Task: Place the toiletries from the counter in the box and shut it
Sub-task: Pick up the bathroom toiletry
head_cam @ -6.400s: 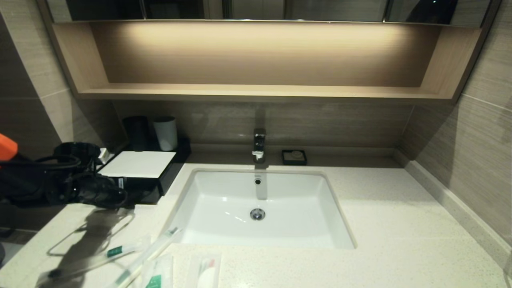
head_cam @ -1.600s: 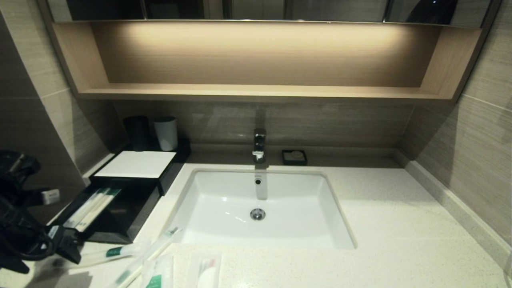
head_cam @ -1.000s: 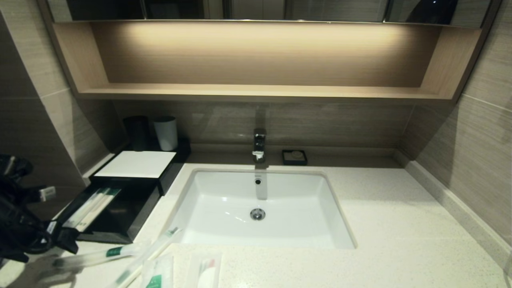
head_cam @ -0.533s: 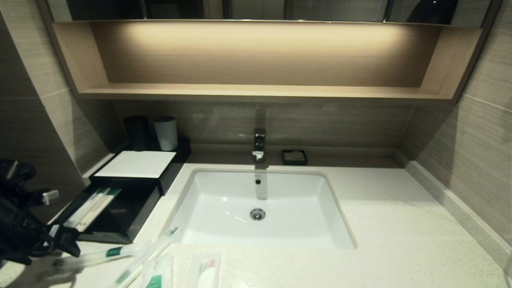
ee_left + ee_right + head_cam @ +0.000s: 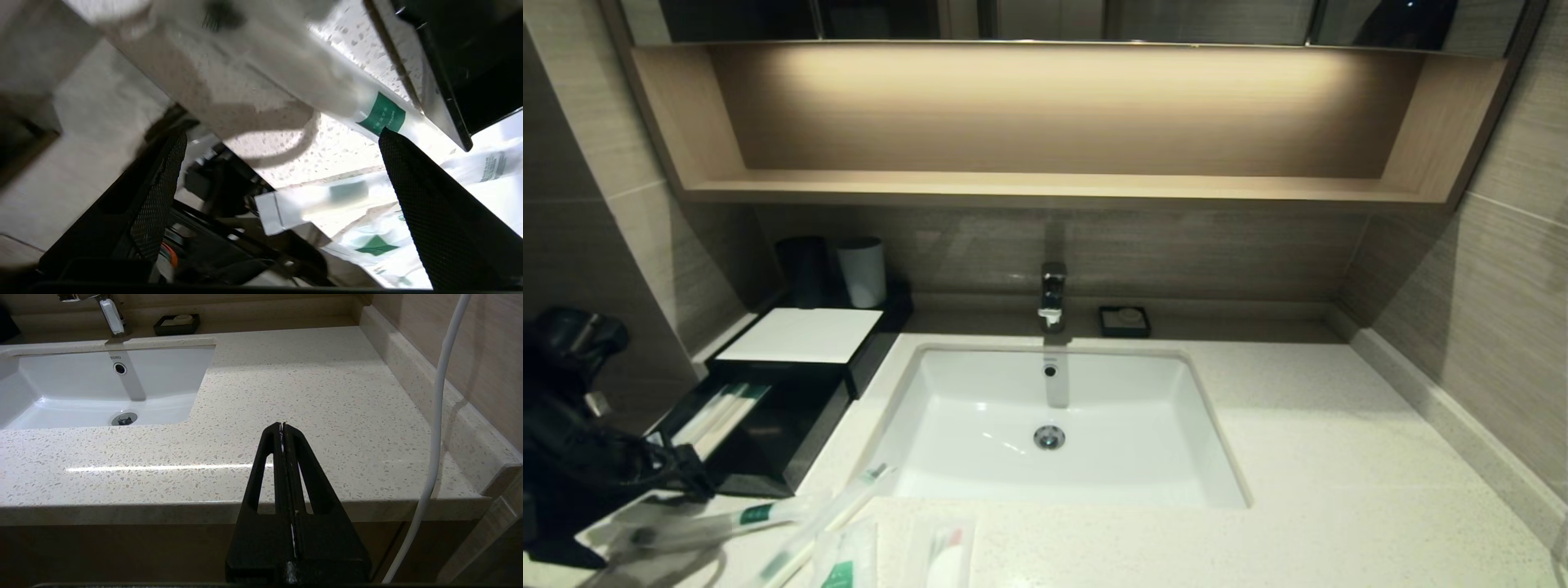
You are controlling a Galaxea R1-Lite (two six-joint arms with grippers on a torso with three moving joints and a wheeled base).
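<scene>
L gripper (image 5: pixel 282 163), fingers wide apart, hovers at the counter's (image 5: pixel 1323 457) front-left corner over a toothbrush packet (image 5: pixel 719 523) (nothing clamped). Box (image 5: pixel 800 335) sits left of sink (image 5: pixel 1217 457), drawer (image 5: pixel 800 441) pulled out w/ packets inside; other toiletries (image 5: pixel 849 555) lie nearby. R gripper (image 5: pixel 282 428), fingers together, parked off counter's front edge.

Toiletries (image 5: pixel 792 523) lie before the box (image 5: pixel 768 408), left of the sink (image 5: pixel 980 408).
</scene>
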